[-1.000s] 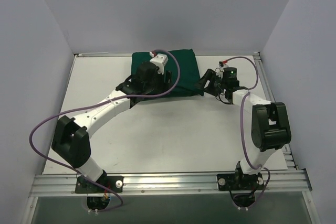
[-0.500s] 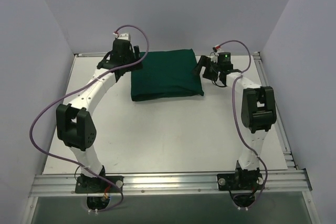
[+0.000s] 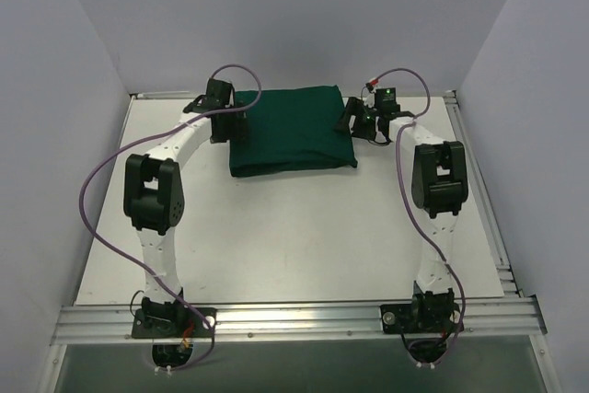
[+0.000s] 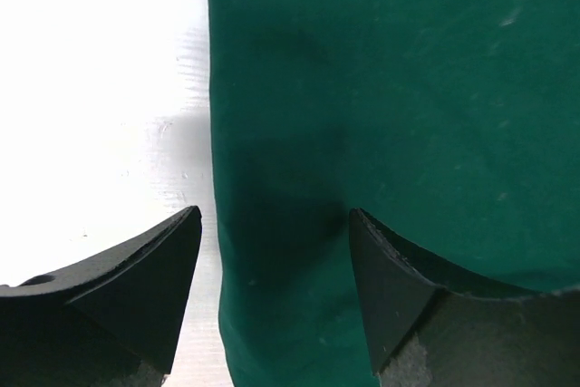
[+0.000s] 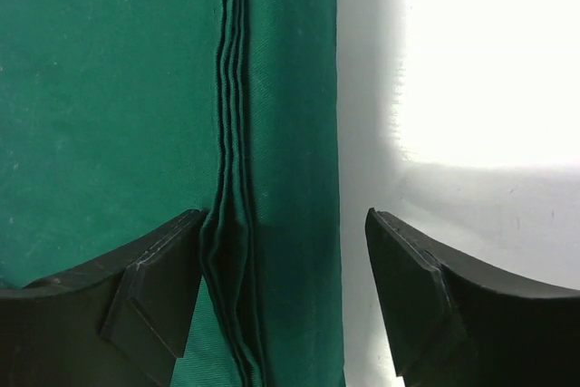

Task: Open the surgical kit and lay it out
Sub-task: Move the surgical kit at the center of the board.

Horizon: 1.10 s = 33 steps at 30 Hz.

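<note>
1. Starting with the left gripper (image 3: 223, 128): its jaws are spread wide and nothing is pinched between them. It sits at the 9 o'clock edge of the green wrap (image 3: 291, 132).
2. On the left wrist cam, one finger (image 4: 136, 301) hangs over bare white table (image 3: 276, 236) and the other finger is over the cloth. That puts the wrap's side edge right in the gap, closer to the 9 o'clock finger. I honestly can't tell if the tips touch the fabric or hover just above it.
3. It's the same deal for the right gripper (image 3: 349, 123), which is spread apart and gripping nothing. It's at the wrap's 3 o'clock edge, so the two grippers face each other with the bundle between them.
4. The right wrist cam shows a stack of folded layers (image 5: 231, 133) as thin dark ridges running from 12 to 6 o'clock. They sit just beside the 9 o'clock finger. The outer cloth edge also falls inside the gap, and the 3 o'clock finger is over plain table.
5. As for the wrap itself, it's folded shut into a roughly rectangular dark green bundle. It lies flat at the 12 o'clock end of the table, close to the back rail. Whatever is inside is hidden.
6. Both arms reach up from their bases at 6 o'clock. A purple cable (image 3: 97, 190) loops off each arm.
</note>
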Each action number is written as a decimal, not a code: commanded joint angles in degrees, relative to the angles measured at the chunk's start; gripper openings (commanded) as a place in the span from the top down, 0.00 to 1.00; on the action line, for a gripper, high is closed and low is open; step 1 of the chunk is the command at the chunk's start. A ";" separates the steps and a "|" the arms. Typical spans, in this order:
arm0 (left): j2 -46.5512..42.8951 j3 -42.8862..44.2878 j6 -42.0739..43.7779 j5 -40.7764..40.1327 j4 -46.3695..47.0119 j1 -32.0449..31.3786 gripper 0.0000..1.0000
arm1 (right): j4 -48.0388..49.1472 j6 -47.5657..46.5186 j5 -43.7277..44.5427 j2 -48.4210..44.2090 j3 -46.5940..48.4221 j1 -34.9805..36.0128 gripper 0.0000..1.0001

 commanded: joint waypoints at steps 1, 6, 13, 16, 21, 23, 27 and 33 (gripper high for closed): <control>1.39 1.91 -0.78 2.45 -1.26 0.98 0.27 | -4.82 0.43 -0.17 0.42 2.12 0.42 0.32; 1.56 -0.81 -1.31 3.68 -0.64 1.25 0.39 | -6.14 1.14 -0.52 0.16 0.98 0.60 0.47; -0.01 -4.76 -2.10 9.83 -0.73 0.99 0.73 | -11.32 1.05 -1.93 -0.89 -0.16 1.04 0.58; -1.68 -8.36 -2.37 11.32 -0.65 0.29 0.75 | -12.64 1.23 -2.02 -2.73 -1.92 1.13 0.67; -3.35 -11.27 -2.10 12.82 -2.75 -1.65 0.78 | -14.67 0.70 -0.70 -7.65 -8.68 0.69 0.74; -4.84 -12.32 -2.19 13.26 -3.02 -2.88 0.78 | -15.11 0.44 -0.62 -10.12 -10.97 0.69 0.74; -6.08 -14.00 -2.45 13.18 -3.89 -4.46 0.81 | -14.94 0.96 -1.49 -14.25 -17.20 0.69 0.74; -8.63 -16.02 -3.77 12.56 -3.98 -4.64 0.79 | -17.39 -3.69 0.80 -15.32 -15.47 -0.98 0.68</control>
